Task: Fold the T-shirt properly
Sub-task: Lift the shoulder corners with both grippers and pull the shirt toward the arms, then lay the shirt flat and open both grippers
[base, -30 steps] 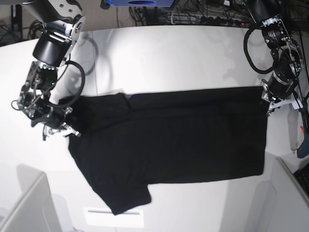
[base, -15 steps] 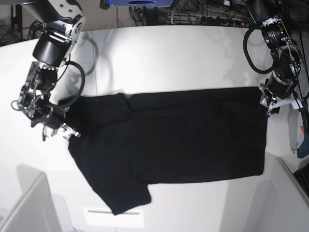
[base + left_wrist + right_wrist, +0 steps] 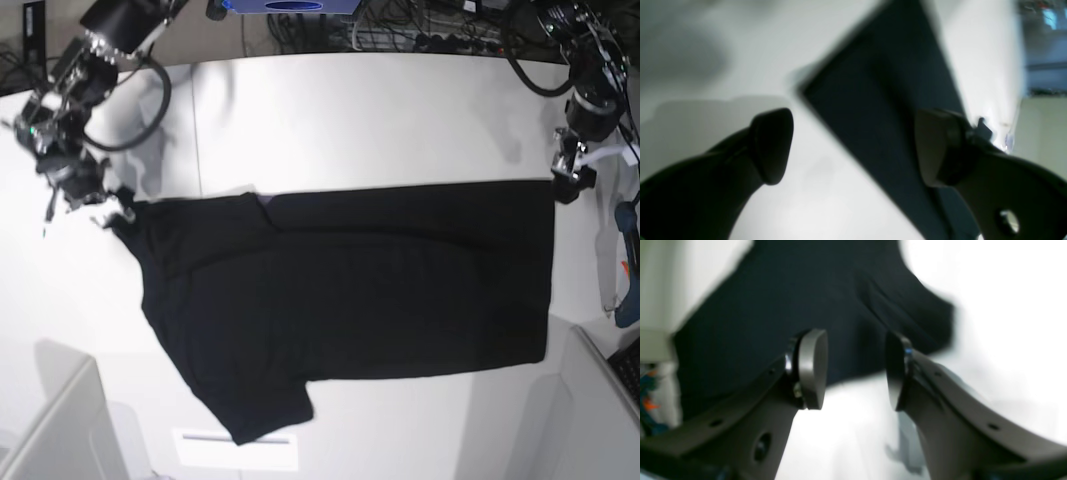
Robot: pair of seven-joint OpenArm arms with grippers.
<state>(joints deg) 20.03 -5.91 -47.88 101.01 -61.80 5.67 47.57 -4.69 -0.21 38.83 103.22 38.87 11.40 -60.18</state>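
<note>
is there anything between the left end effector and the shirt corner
No, nothing lies between them. In the left wrist view the open left end effector hangs over the T-shirt corner, with only the shirt and bare white table showing in the gap.

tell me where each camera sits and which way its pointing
Base: mounted overhead, looking down on the white table and the spread T-shirt; both arms show, right gripper at the image's left, left gripper at its right.
Left wrist: on the left arm, facing down past its open fingers at a shirt corner.
Right wrist: on the right arm, looking between its open fingers at black cloth.
Shared: all three views show the shirt and table.
</note>
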